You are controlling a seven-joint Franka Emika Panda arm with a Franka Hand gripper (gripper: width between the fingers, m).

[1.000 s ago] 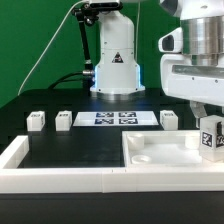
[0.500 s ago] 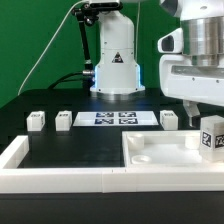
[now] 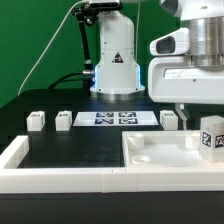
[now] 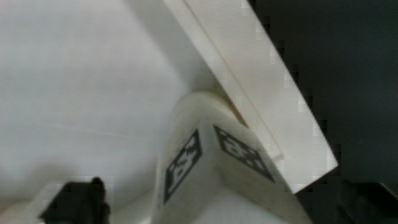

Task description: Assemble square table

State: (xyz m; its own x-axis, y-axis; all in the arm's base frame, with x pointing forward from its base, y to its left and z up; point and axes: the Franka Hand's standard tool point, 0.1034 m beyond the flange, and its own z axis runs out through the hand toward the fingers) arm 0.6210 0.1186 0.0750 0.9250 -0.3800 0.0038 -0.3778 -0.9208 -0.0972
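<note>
The tool (image 3: pixel 198 108) lets go! The jaws that clamped the leg (image 3: pixel 210 135) a moment ago now stand wide and hold nothing, and the hand has not yet lifted clear. The leg stands upright on its own in the near corner of the square table top (image 3: pixel 160 160), at the exterior view's right (whether it is seated fully home, I can't tell). Three loose legs (image 3: pixel 64 119) wait on the bench (image 3: pixel 70 145) beside the marker board (image 3: pixel 113 118). By my reckoning, that's one leg placed and three to go.
</note>
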